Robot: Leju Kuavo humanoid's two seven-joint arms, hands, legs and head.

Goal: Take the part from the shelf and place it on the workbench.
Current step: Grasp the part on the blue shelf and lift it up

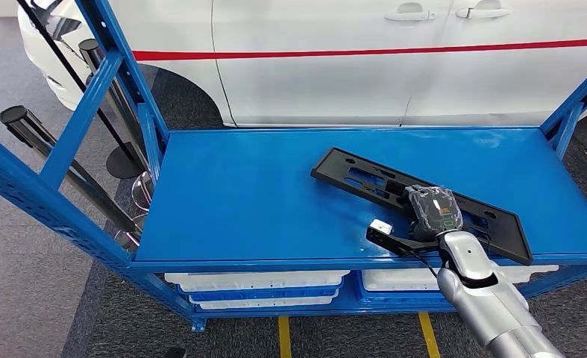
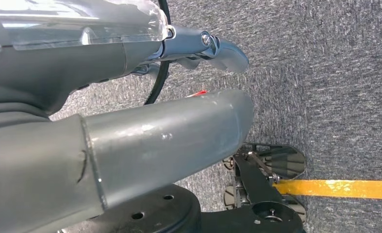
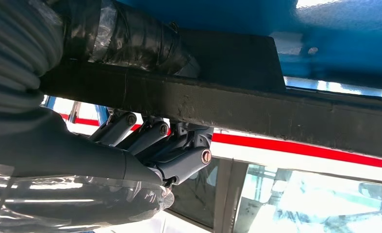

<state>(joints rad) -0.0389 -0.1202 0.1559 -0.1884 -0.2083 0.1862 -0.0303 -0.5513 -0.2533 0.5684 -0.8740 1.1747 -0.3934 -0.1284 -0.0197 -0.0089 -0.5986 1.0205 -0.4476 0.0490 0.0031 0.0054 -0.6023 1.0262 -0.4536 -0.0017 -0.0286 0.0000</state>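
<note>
Head view: blue shelf [image 1: 260,194] standing before a white car [image 1: 350,67] with a red stripe along its doors. Black flat part [image 1: 365,177], long and slotted, lying slantwise on the shelf top, its far end toward the car, its near end just beside the front edge. Right hand [image 1: 433,211], wrapped in clear film, set on the part's middle at the edge of the shelf, silver arm coming up from below. Small white tag [image 1: 381,227] just beside the hand; no writing legible on it. Green marks on the back of the hand, too small to read. White trays [image 1: 256,282] on the level beneath the shelf top. Black posts [image 1: 29,127] standing beside the shelf's far upright.

Left wrist view: left hand [image 2: 145,92] hanging over grey carpet [image 2: 334,73], holding nothing, thick thumb and darker fingers [image 2: 225,51] lying apart. Yellow floor line [image 2: 344,188] across the carpet near the hand.

Right wrist view: seen close, part's black edge [image 3: 257,104] clamped by the right hand, thumb on one face, fingers [image 3: 179,150] curled against the other. Beyond the part, blue shelf top, car's red stripe, window glass. No lettering readable anywhere.
</note>
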